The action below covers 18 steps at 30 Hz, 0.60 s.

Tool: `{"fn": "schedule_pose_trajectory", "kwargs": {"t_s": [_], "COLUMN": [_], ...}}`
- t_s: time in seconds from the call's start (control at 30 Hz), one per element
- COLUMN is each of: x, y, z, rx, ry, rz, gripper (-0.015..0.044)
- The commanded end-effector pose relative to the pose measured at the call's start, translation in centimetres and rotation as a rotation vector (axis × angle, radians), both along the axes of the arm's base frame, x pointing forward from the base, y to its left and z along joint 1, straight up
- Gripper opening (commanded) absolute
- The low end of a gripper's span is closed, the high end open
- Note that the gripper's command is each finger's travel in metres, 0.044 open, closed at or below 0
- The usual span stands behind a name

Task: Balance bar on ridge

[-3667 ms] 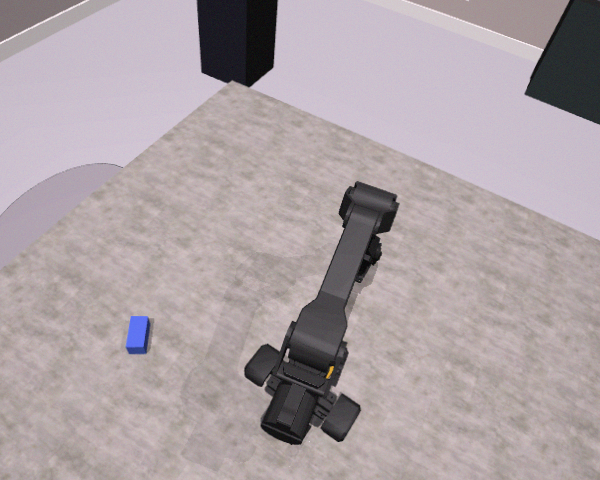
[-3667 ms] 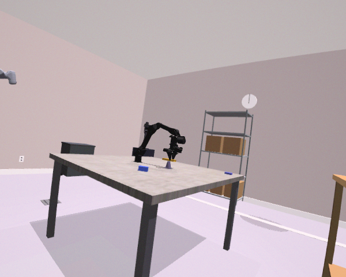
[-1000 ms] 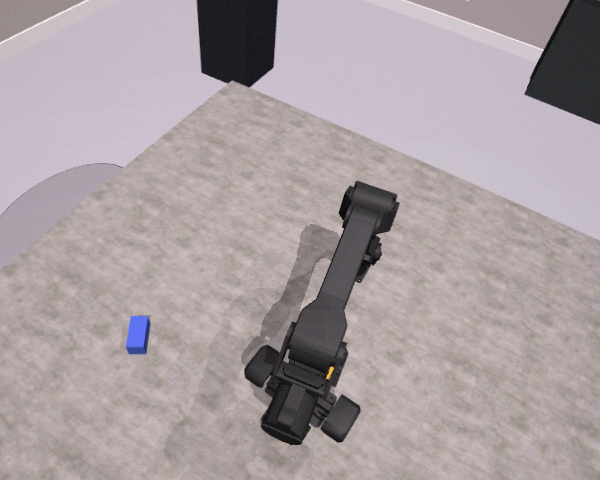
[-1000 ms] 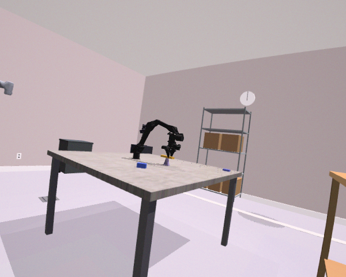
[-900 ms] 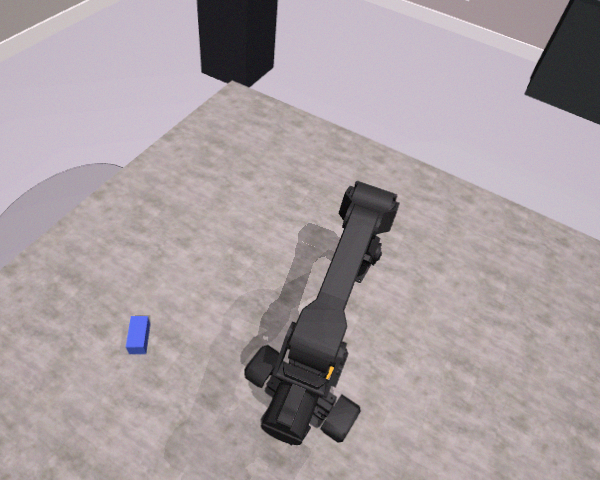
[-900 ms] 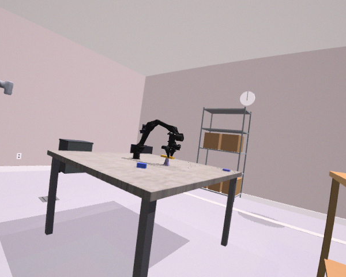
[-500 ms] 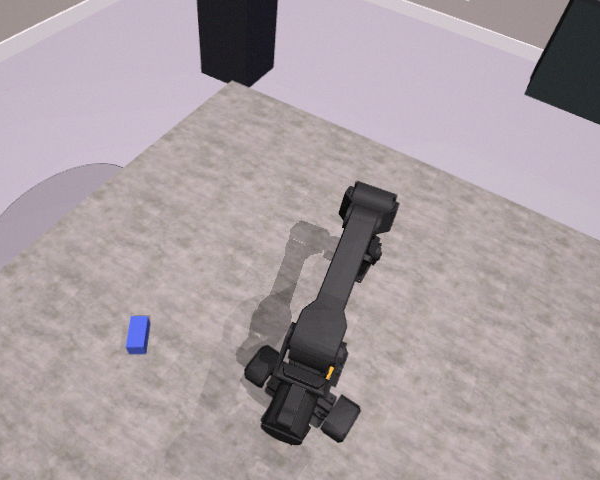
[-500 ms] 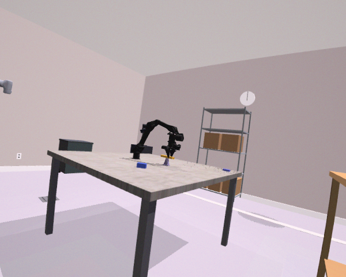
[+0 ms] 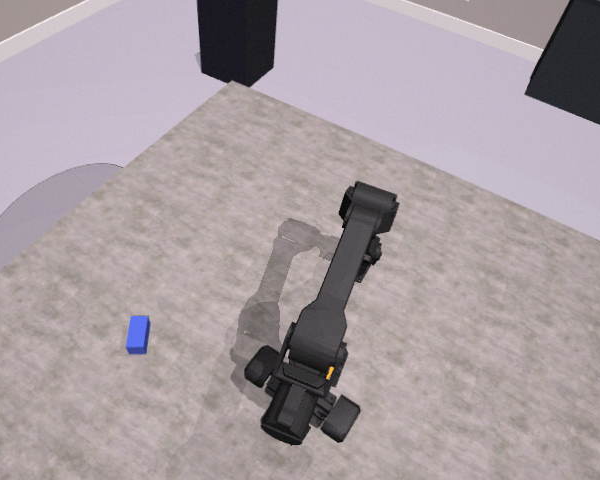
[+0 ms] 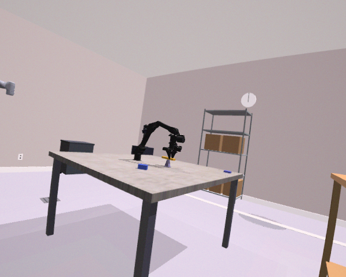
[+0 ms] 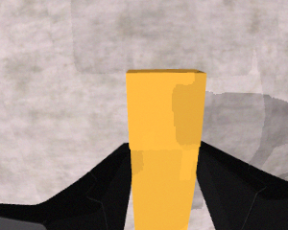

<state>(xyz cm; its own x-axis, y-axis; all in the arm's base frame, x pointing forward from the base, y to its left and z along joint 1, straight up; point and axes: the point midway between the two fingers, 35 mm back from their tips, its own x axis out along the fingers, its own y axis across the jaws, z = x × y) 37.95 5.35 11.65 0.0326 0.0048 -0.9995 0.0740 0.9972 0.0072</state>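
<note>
I see the gripper (image 11: 163,218) pinching the yellow bar (image 11: 165,153) between its fingers. The bar sits level over the ridge (image 10: 167,163) on the table (image 10: 131,175).

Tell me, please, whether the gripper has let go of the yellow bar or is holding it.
Holding it: the gripper is shut on the yellow bar, black fingers pressed against both sides, above the ridge.

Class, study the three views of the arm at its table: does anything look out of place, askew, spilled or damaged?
Nothing stands out. The end effector grips the yellow bar, held roughly level just above the small grey ridge. A blue block lies flat on the table; nothing looks spilled or broken.
</note>
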Motion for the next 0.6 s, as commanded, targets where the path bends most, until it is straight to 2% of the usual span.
{"fn": "schedule_pose_trajectory", "kwargs": {"t_s": [0.0,0.23,0.43,0.57], "x": [0.00,0.00,0.00,0.00], "y": [0.00,0.00,0.00,0.00], "z": [-0.01,-0.01,-0.01,-0.01], "rx": [0.000,0.000,0.000,0.000], "ry": [0.000,0.000,0.000,0.000], "rz": [0.000,0.000,0.000,0.000], "gripper": [0.0000,0.0000,0.0157,0.0167]}}
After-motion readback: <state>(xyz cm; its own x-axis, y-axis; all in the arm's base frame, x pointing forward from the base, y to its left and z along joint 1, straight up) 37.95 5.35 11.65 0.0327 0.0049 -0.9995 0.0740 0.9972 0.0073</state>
